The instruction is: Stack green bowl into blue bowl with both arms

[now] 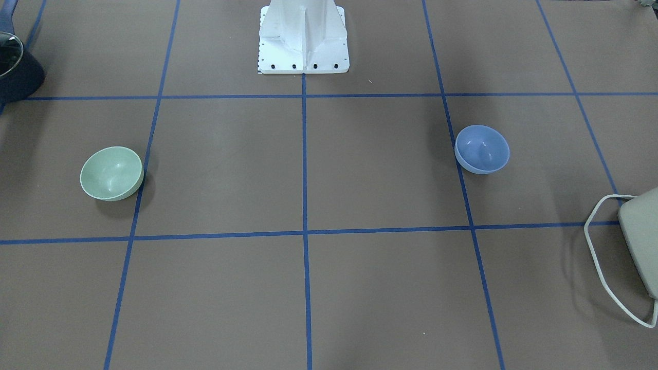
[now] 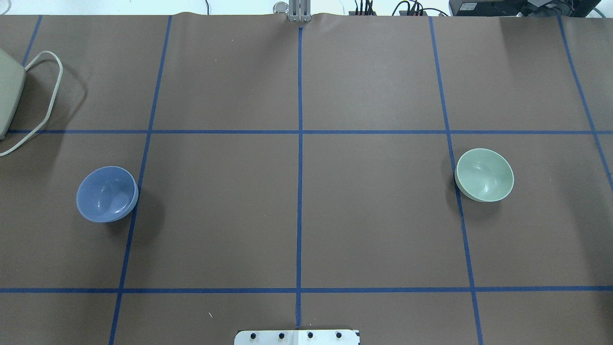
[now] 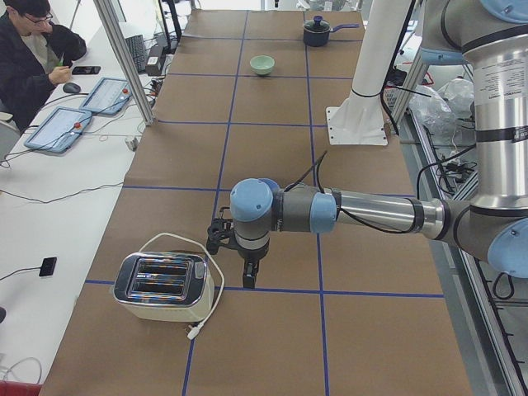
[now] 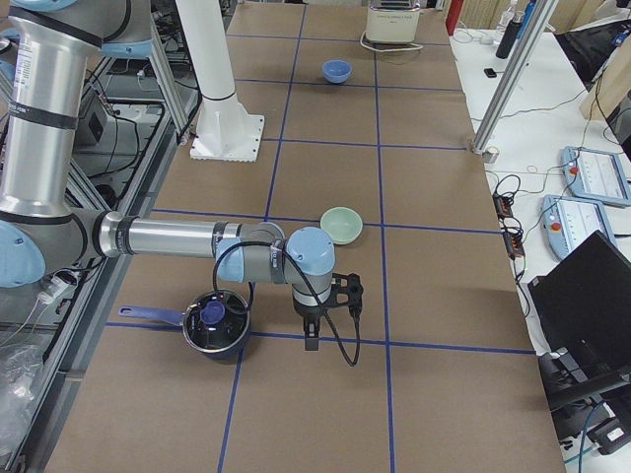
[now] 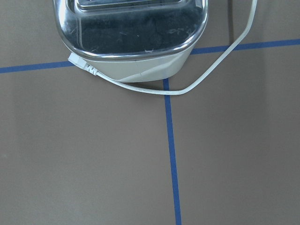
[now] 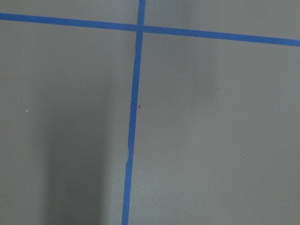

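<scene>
The green bowl [image 2: 484, 174] stands upright on the table's right half; it also shows in the front view [image 1: 111, 172] and the right side view [image 4: 341, 225]. The blue bowl [image 2: 107, 193] stands upright on the left half, far apart from it, and shows in the front view [image 1: 482, 149]. Both bowls are empty. My left gripper [image 3: 249, 279] hangs beside the toaster, away from the blue bowl. My right gripper [image 4: 313, 340] hangs next to a pot, a little short of the green bowl. Both show only in side views, so I cannot tell if they are open.
A cream toaster [image 3: 162, 286] with a loose white cord sits at the table's left end and fills the top of the left wrist view [image 5: 131, 37]. A dark pot [image 4: 215, 323] with a glass lid sits at the right end. The white base pedestal [image 1: 303, 38] stands mid-table.
</scene>
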Robot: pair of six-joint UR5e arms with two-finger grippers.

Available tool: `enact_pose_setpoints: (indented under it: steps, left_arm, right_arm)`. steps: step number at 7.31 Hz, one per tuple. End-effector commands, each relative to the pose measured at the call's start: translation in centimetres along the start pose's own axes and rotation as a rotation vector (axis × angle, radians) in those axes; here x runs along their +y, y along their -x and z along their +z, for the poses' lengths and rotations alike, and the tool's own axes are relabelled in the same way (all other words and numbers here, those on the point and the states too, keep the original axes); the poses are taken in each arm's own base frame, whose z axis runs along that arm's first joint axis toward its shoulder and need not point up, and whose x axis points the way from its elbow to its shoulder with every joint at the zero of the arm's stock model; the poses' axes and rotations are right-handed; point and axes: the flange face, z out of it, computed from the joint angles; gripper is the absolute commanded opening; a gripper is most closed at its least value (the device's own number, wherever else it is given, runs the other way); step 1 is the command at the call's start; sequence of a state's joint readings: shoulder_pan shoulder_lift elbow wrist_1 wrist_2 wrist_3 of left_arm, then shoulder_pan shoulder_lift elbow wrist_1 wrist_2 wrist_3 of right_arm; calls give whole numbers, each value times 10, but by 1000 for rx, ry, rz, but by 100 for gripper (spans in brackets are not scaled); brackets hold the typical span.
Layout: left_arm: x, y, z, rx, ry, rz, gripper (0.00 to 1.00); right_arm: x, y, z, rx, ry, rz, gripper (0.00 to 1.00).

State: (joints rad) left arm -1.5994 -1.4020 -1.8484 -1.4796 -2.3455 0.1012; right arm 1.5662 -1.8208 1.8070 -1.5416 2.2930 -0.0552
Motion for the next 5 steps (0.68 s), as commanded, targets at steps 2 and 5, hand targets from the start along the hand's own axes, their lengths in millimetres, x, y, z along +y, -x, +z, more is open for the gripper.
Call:
enact_pose_setpoints:
  steps: [2,5]
  left_arm:
    - [-2,-7,-3,0,-6,15,98]
    - [-13,-23,-20,-4,-42,50,98]
  right_arm:
    - [0,0,0,-5,1,1,100]
    - [-3,7,-7,-13,-14,-14,100]
